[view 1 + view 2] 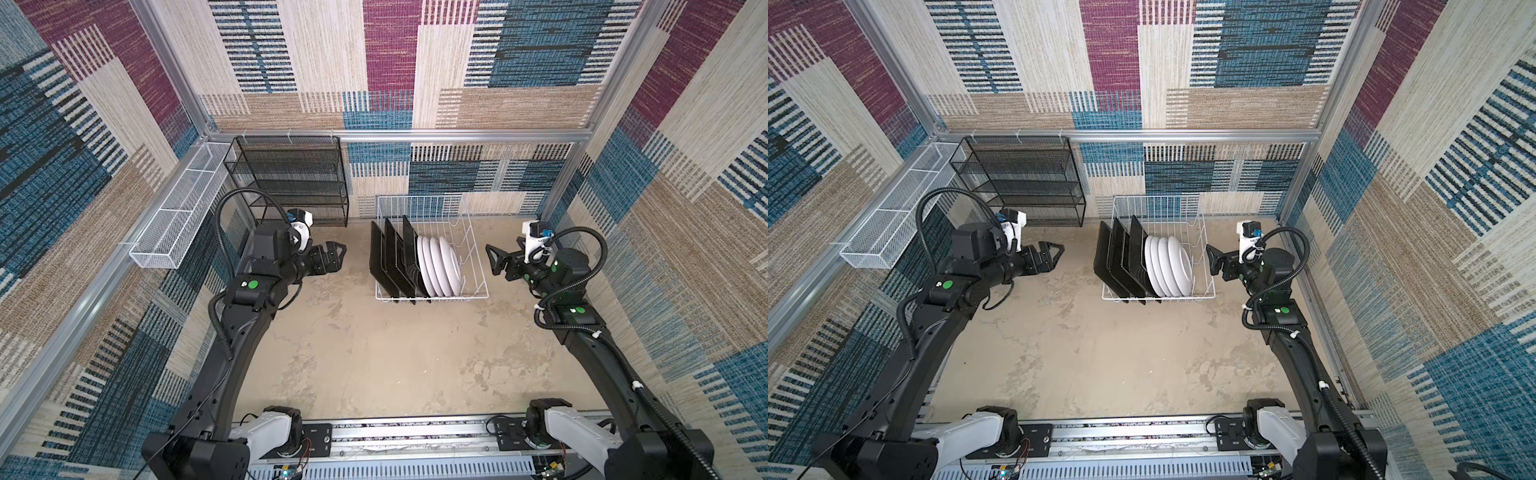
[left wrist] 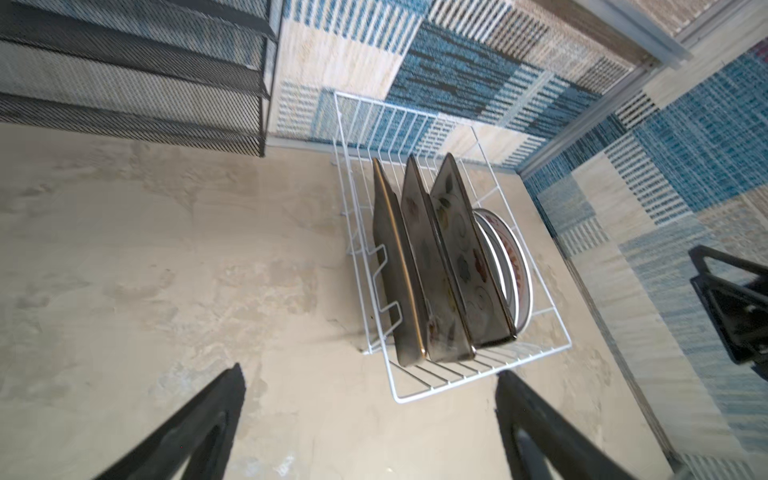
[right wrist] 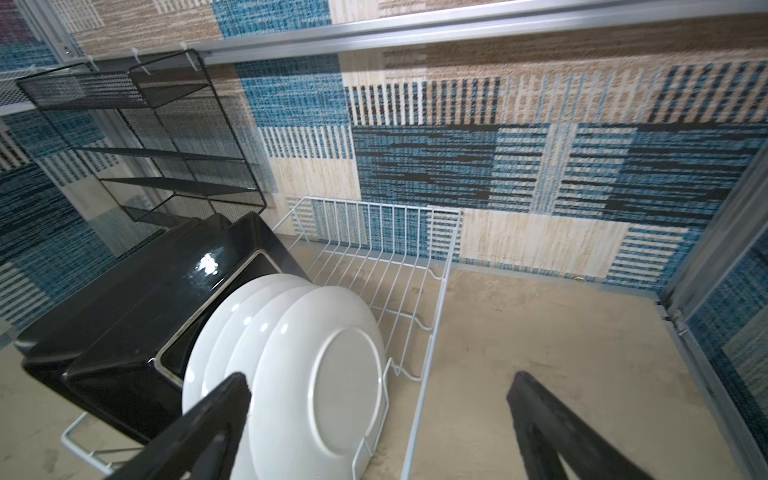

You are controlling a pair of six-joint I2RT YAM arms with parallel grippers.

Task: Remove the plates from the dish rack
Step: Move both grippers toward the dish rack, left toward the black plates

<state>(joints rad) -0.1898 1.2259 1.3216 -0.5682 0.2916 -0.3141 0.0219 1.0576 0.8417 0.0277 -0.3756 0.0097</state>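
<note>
The white wire dish rack (image 1: 432,297) (image 1: 1158,297) stands on the beige floor near the back wall. Three square black-backed plates (image 1: 390,257) (image 1: 1121,257) stand upright in its left part, and several round white plates (image 1: 442,266) (image 1: 1169,266) lean beside them. My left gripper (image 1: 340,257) (image 2: 371,370) hovers open to the left of the rack, apart from it. The left wrist view shows the square plates' floral fronts (image 2: 453,266). My right gripper (image 1: 491,259) (image 3: 379,376) is open just right of the rack, facing the round plates' white backs (image 3: 324,374). Both grippers hold nothing.
A black mesh shelf unit (image 1: 291,178) stands against the back wall, left of the rack. A long white mesh basket (image 1: 178,212) hangs along the left wall rail. Patterned walls close in on three sides. Bare floor (image 1: 374,353) lies in front of the rack.
</note>
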